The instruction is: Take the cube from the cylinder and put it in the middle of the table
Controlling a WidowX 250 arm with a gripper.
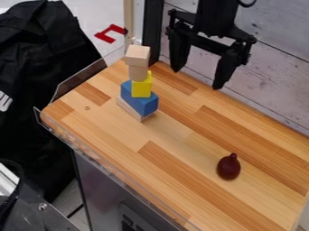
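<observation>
Camera view: black two-finger hand (197, 79) wide open, empty, upper right. Best pinch pale wooden cube (137, 56) squarely, lift straight up; don't nudge pale wooden cylinder (138, 73).

Pale tan on the cube (138, 56) and cylinder (138, 73), far left; bright yellow on the small block (142, 89), blue on the big block (142, 103). Dark maroon on the bulb (228, 167), near right. Striped honey and brown across the bench (181, 135). Black on the end effector (197, 78).
</observation>
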